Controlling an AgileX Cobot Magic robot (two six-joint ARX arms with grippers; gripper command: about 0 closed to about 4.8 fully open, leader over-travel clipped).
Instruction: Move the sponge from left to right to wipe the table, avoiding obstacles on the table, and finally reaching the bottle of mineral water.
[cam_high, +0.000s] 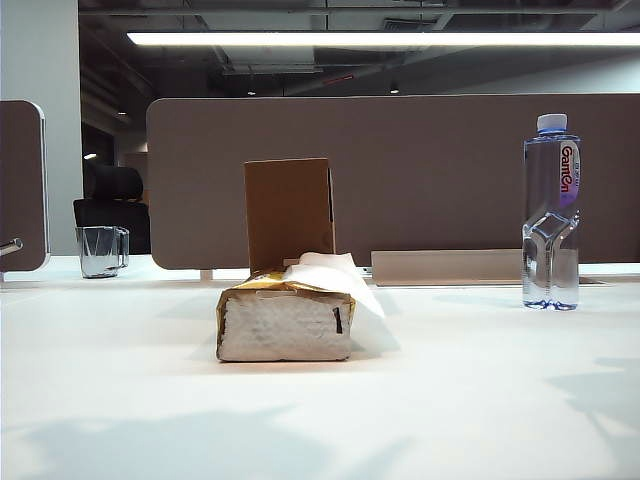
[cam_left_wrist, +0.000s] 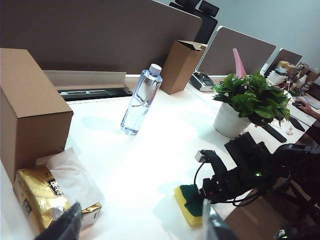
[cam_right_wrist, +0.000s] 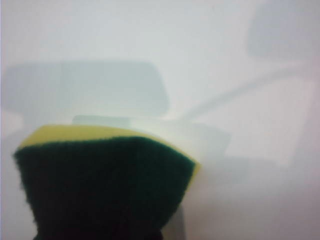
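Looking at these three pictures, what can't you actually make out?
- Exterior view: neither arm nor the sponge appears; shadows lie on the table.
- Right wrist view: the right gripper is hidden behind the blurred sponge, which fills the lower frame.
- Left wrist view: the left gripper is cut off by the picture's edge; the bottle label is too small to read.

Black right arm (cam_left_wrist: 260, 170), looped cables, green light
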